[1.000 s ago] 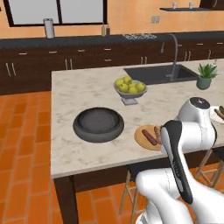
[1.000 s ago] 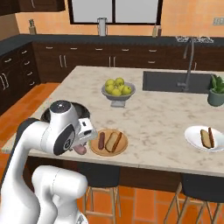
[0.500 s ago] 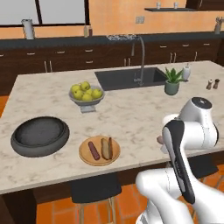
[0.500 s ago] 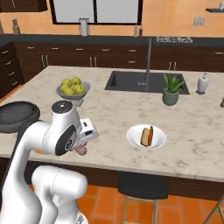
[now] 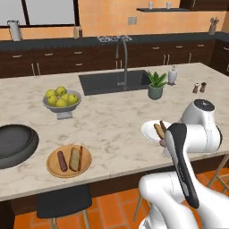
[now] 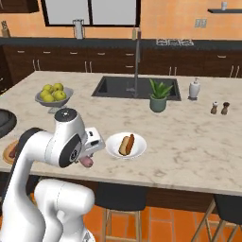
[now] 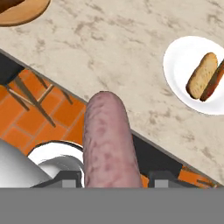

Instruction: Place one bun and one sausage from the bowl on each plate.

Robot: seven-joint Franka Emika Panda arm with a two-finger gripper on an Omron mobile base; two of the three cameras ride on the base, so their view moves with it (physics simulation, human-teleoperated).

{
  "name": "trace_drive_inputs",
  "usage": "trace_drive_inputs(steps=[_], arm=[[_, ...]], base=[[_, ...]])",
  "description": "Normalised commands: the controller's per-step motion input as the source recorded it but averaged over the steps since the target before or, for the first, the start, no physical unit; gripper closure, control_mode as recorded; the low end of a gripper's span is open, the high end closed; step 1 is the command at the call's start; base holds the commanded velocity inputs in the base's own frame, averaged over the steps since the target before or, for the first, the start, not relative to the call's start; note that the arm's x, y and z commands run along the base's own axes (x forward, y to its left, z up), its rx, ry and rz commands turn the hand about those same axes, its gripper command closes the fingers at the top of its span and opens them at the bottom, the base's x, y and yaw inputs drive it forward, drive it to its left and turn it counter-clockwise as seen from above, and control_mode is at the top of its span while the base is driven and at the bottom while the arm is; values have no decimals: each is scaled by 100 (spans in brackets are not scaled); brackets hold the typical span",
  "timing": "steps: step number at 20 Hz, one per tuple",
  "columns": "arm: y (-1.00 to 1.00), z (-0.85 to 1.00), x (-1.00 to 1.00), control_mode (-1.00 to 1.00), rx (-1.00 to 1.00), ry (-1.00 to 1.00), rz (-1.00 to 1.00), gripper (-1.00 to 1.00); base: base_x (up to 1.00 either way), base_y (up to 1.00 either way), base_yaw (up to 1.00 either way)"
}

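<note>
My gripper is shut on a pinkish sausage, held over the counter's front edge above the orange floor. In the right base view the sausage pokes out under the hand, left of the white plate. That white plate carries a bun and a reddish sausage. The wood plate near the front edge holds a dark sausage and a bun. The dark bowl sits at the far left.
A pale bowl of yellow-green fruit stands behind the wood plate. A sink with faucet, a potted plant, a soap bottle and two shakers lie further back. A stool stands below the counter edge.
The whole picture has shifted left: the base has driven right along the counter, bringing the white plate close. The gripper still holds the pinkish sausage.
</note>
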Motion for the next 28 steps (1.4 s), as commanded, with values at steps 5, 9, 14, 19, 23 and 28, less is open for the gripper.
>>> trace_drive_inputs(steps=[5, 9, 14, 19, 23, 28], arm=[[0, 0, 0, 100, 0, 0, 0, 100], [0, 0, 0, 100, 0, 0, 0, 100], [0, 0, 0, 100, 0, 0, 0, 100], [19, 0, 12, -100, -3, -1, -3, 100], [65, 0, 76, -100, -4, -9, -30, 100], [23, -1, 99, -100, 1, -7, -37, 100]], base=[[35, -32, -17], [73, 13, 0], [11, 3, 0], [0, 0, 0], [0, 0, 0], [0, 0, 0]])
